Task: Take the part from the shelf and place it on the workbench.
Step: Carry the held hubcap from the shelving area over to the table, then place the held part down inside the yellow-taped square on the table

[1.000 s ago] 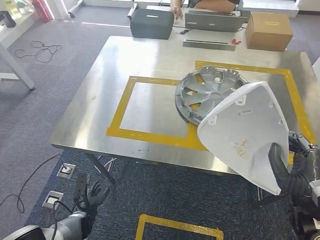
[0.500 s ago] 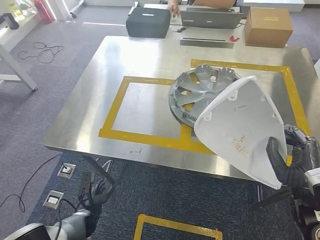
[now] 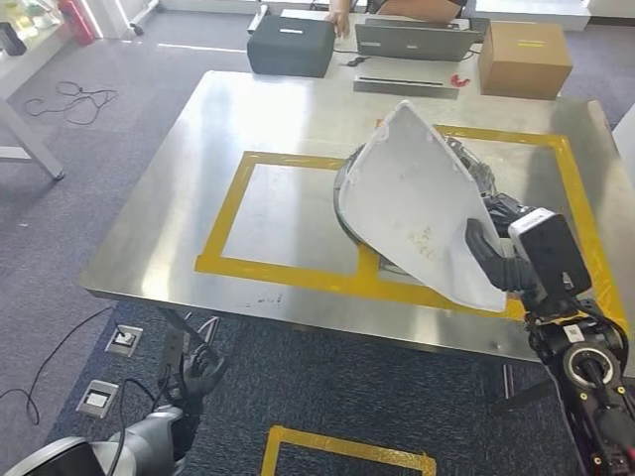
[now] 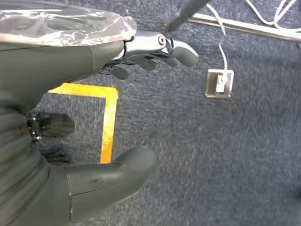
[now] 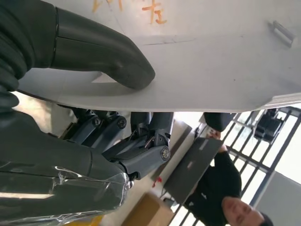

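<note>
White plastic part (image 3: 412, 203) hangs tilted over the steel tabletop (image 3: 224, 119), clamped at its four o'clock edge by the right robot hand (image 3: 494, 260), covering a hubcap (image 3: 479, 169). The left robot hand (image 3: 196, 375) hangs with fingers apart above carpet (image 4: 227, 155).

A: Where on the workbench (image 3: 172, 213) is there bare steel?

B: Inside the left yellow frame (image 3: 224, 223), and the strip beyond it toward the far edge.

A: And what blocks the right side?

B: The hubcap (image 3: 352, 198) lies across the tape between the two frames, and the white part (image 3: 412, 203), gripped by the right hand (image 3: 498, 260), hangs tilted above it.

A: The far edge?

B: A dark case (image 3: 291, 46), a laptop (image 3: 408, 40) and a box (image 3: 524, 58) line it, with a person's hand (image 3: 340, 18) by the laptop.
</note>
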You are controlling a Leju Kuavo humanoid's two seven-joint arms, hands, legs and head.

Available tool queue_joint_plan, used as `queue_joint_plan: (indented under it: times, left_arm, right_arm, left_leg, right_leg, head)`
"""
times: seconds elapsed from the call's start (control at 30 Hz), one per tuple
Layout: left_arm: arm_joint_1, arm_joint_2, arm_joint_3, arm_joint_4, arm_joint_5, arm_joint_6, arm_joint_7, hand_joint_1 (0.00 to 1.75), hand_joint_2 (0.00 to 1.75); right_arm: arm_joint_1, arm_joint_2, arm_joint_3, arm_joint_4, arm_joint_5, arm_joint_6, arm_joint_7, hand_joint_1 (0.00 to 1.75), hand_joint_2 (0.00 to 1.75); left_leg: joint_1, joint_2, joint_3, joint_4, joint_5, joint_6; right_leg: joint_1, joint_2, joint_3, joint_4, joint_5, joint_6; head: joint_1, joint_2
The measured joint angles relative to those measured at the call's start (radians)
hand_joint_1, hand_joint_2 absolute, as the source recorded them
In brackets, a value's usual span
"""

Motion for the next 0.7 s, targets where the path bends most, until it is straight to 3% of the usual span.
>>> queue_joint_plan:
  times: [0.07, 0.13, 0.17, 0.2, 0.3, 0.33, 0.37, 0.5, 0.57, 0.63, 0.67, 0.7]
  left_arm:
    - [-0.002, -0.006, -0.001, 0.000, 0.001, 0.001, -0.001, 0.00, 1.75]
    - [-0.003, -0.009, -0.004, 0.000, 0.002, 0.001, -0.002, 0.00, 1.75]
    - [-0.003, -0.011, -0.005, 0.000, 0.003, 0.000, -0.003, 0.00, 1.75]
    - [-0.003, -0.012, -0.006, 0.000, 0.004, 0.000, -0.003, 0.00, 1.75]
    - [-0.003, -0.016, -0.008, 0.000, 0.005, -0.001, -0.004, 0.00, 1.75]
    - [-0.004, -0.017, -0.008, 0.000, 0.006, -0.001, -0.005, 0.00, 1.75]
    - [-0.006, -0.017, -0.009, 0.000, 0.006, -0.002, -0.006, 0.00, 1.75]
    - [-0.013, -0.017, -0.014, 0.000, 0.003, -0.004, -0.008, 0.00, 1.75]
    - [-0.017, -0.018, -0.016, 0.000, 0.001, -0.004, -0.008, 0.00, 1.75]
    - [-0.018, -0.019, -0.020, 0.000, -0.002, -0.004, -0.007, 0.00, 1.75]
    - [-0.017, -0.020, -0.021, 0.000, -0.005, -0.004, -0.006, 0.00, 1.75]
    - [-0.017, -0.021, -0.023, 0.000, -0.010, -0.005, -0.004, 0.00, 1.75]
  right_arm:
    - [-0.060, 0.025, 0.032, 0.086, -0.028, 0.000, -0.027, 1.75, 1.75]
    - [-0.114, 0.053, 0.068, 0.172, -0.052, -0.001, -0.055, 1.75, 1.75]
    - [-0.131, 0.067, 0.085, 0.209, -0.060, -0.002, -0.063, 1.75, 1.75]
    - [-0.144, 0.081, 0.101, 0.240, -0.065, -0.003, -0.067, 1.75, 1.75]
    - [-0.186, 0.126, 0.139, 0.329, -0.084, -0.001, -0.068, 1.75, 1.75]
    - [-0.203, 0.142, 0.150, 0.360, -0.092, 0.000, -0.068, 1.75, 1.75]
    - [-0.219, 0.159, 0.160, 0.391, -0.097, -0.001, -0.070, 1.75, 1.75]
    - [-0.267, 0.238, 0.192, 0.521, -0.100, -0.018, -0.088, 1.75, 1.75]
    - [-0.292, 0.270, 0.204, 0.575, -0.099, -0.023, -0.092, 1.75, 1.75]
    - [-0.311, 0.297, 0.217, 0.628, -0.090, -0.031, -0.092, 1.75, 1.75]
    - [-0.318, 0.310, 0.223, 0.655, -0.080, -0.037, -0.092, 1.75, 1.75]
    - [-0.325, 0.324, 0.230, 0.682, -0.067, -0.044, -0.091, 1.75, 1.75]
  left_leg:
    - [0.005, 0.000, 0.005, -0.008, 0.005, 0.005]
    - [0.006, -0.002, 0.006, -0.008, 0.004, 0.008]
    - [0.007, -0.003, 0.007, -0.008, 0.003, 0.007]
    - [0.007, -0.006, 0.009, -0.007, 0.001, 0.006]
    - [0.008, -0.013, 0.015, 0.001, -0.010, -0.005]
    - [0.007, -0.013, 0.014, 0.005, -0.013, -0.010]
    - [0.005, -0.013, 0.009, 0.008, -0.014, -0.015]
    - [0.006, -0.008, -0.007, 0.027, -0.022, -0.034]
    - [0.009, -0.006, -0.051, 0.115, -0.064, -0.045]
    - [0.012, -0.005, -0.130, 0.256, -0.113, -0.054]
    - [0.013, -0.005, -0.161, 0.303, -0.120, -0.056]
    - [0.014, -0.005, -0.175, 0.313, -0.108, -0.057]
  right_leg:
    - [-0.002, -0.001, -0.043, 0.094, -0.053, 0.007]
    - [-0.006, -0.001, -0.105, 0.235, -0.109, 0.014]
    - [-0.008, -0.002, -0.124, 0.274, -0.115, 0.017]
    - [-0.010, -0.002, -0.125, 0.274, -0.102, 0.019]
    - [-0.013, -0.002, -0.045, 0.094, 0.003, 0.016]
    - [-0.013, -0.002, -0.019, 0.040, 0.021, 0.013]
    - [-0.011, -0.001, -0.005, 0.009, 0.024, 0.009]
    - [-0.012, 0.003, 0.008, -0.015, 0.014, -0.009]
    - [-0.015, 0.001, 0.013, -0.020, 0.014, -0.019]
    - [-0.015, 0.000, 0.014, -0.021, 0.013, -0.024]
    - [-0.014, 0.000, 0.014, -0.021, 0.012, -0.025]
    - [-0.014, 0.001, 0.015, -0.021, 0.011, -0.026]
  head:
    - [0.006, 0.000]
    - [0.010, 0.000]
    - [0.010, 0.000]
    - [0.011, 0.000]
    - [0.013, 0.000]
    - [0.014, 0.000]
    - [0.014, 0.000]
    - [0.008, 0.000]
    - [0.002, 0.000]
    - [-0.005, 0.000]
    - [-0.007, 0.000]
    - [-0.009, 0.000]
